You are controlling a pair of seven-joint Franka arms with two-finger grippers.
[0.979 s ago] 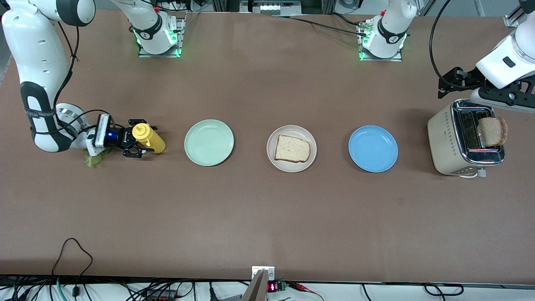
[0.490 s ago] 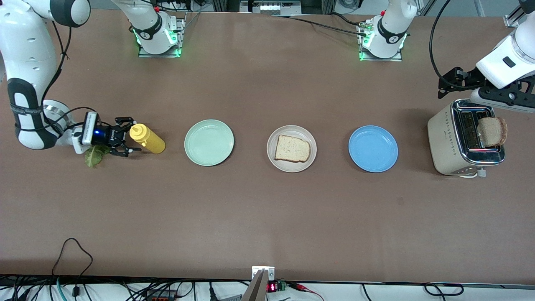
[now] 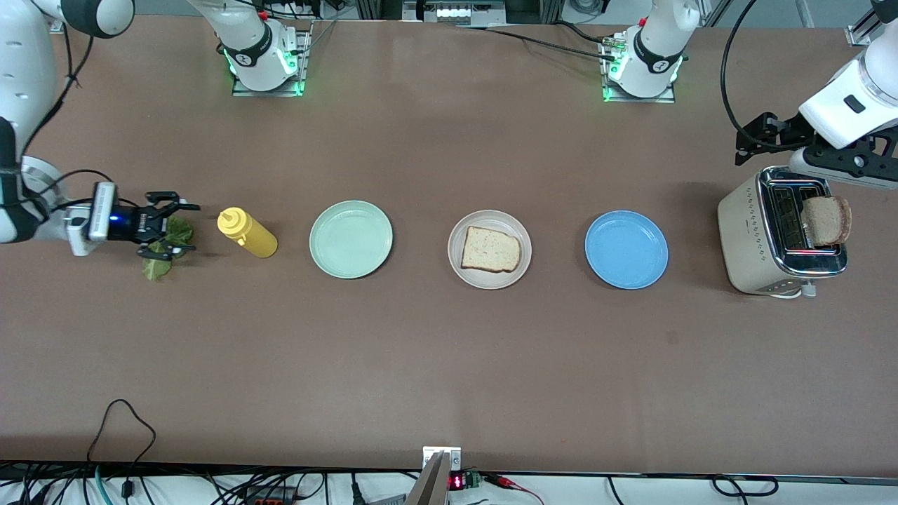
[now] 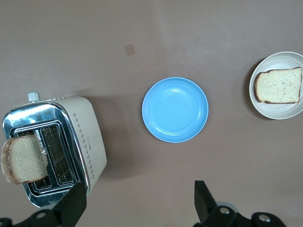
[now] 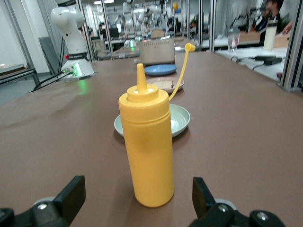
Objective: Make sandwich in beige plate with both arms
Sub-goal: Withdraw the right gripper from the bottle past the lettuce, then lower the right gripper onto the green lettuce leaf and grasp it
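Round beige plate (image 3: pixel 489 249) holding one square light brown bread slice (image 3: pixel 491 250): mid-table, bare tabletop toward front edge. Right gripper (image 3: pixel 167 226), fingers spread, over crinkled green lettuce leaf (image 3: pixel 168 242). Left gripper (image 4: pixel 139 208), fingers spread, above cream toaster (image 3: pixel 775 235).

Front view looks down from high across the counter (image 3: pixel 449 365); left wrist looks straight down, sharing the toaster (image 3: pixel 779 235) (image 4: pixel 57 151); right wrist looks level along the counter.
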